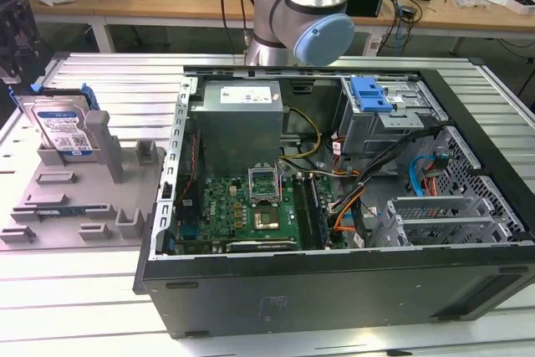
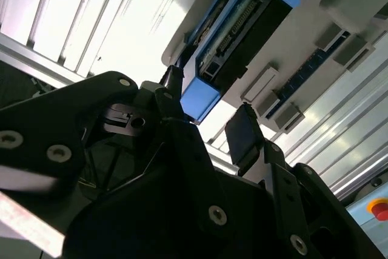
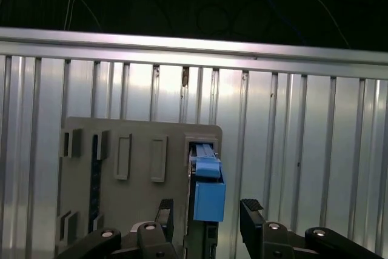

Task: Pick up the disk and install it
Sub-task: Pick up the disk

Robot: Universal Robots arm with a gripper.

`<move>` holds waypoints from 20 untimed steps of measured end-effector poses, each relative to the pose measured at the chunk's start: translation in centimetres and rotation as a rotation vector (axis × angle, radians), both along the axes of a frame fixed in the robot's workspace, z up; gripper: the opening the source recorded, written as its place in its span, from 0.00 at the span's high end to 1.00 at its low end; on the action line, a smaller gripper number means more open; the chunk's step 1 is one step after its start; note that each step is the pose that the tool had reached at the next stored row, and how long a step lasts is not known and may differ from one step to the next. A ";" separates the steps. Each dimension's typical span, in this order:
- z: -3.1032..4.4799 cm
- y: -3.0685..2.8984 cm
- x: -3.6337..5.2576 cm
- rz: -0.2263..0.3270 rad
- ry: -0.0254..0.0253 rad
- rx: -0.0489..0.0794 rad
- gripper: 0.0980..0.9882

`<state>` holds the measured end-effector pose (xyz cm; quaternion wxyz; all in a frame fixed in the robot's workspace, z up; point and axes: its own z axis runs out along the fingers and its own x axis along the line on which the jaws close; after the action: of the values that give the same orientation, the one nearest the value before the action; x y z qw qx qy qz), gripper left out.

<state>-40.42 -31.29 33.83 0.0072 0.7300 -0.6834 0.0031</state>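
The disk point(image 1: 60, 127) stands on edge, leaning a little, in a slot of the grey holder tray point(image 1: 75, 198) at the exterior view's left, well apart from the open computer case point(image 1: 334, 290). From here its flat face shows a white-and-blue label; the print on it is too small for me to make out. A white sticker lies on top of the grey power-supply box point(image 1: 238, 123) inside the case, just as unreadable. Near the case's far corner sits a blue plastic latch point(image 1: 370, 94) on a metal cage. The arm point(image 1: 301, 6) rises behind the case.

The wrist cameras see what the room view cannot. In the first wrist view the gripper point(image 3: 208, 205) is spread apart, one black finger on each side of the disk's point(image 3: 206, 165) bright blue carrier end, with a clear gap showing at one finger; nothing is clamped. The tray point(image 3: 139, 144) lies on the ribbed aluminium table point(image 3: 291, 150). The second wrist view looks along the disk's point(image 2: 242, 28) dark edge with its row of connector pins, the blue corner sitting between the released gripper point(image 2: 209, 104) fingers. It also catches a red button point(image 2: 379, 209) at the table's side.
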 end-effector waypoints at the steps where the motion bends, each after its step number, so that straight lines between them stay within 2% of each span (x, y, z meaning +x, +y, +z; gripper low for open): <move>1: -0.09 0.00 0.00 0.000 0.0000 0.000 0.48; 20: -2.26 -0.01 -0.27 0.000 0.0001 0.000 0.48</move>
<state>-40.70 -31.30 31.57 0.0072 0.7300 -0.6834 0.0031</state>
